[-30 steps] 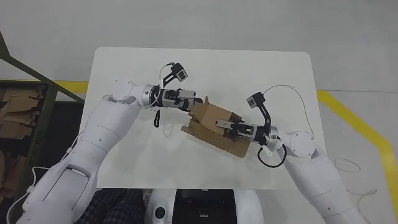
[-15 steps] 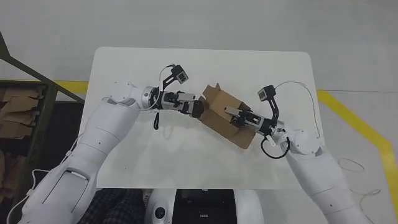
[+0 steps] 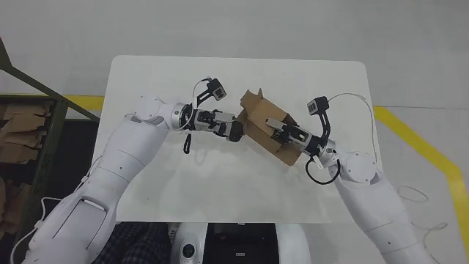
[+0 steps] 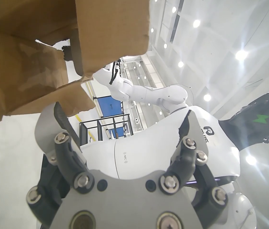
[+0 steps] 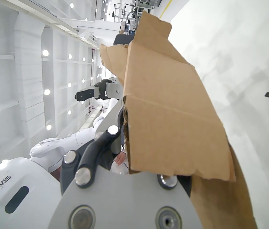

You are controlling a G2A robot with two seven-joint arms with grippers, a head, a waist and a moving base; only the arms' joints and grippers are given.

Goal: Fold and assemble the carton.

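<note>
Beside left hand [image 3: 236, 131], carton [image 3: 261, 109], in right hand [image 3: 281, 133]

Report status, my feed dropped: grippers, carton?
Left gripper open, beside carton. Right gripper shut on carton. Carton flaps open, not yet folded.

my arms [image 3: 124, 154] are smooth white shells. my left gripper [image 4: 122, 113] has black fingers [image 4: 64, 123], a grey plate [image 4: 124, 203] and silver screws [image 4: 83, 179].

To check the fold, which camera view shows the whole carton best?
The top view: it shows the whole carton and its outline. The left wrist view shows its open end from close; the right wrist view shows one outer side.
</note>
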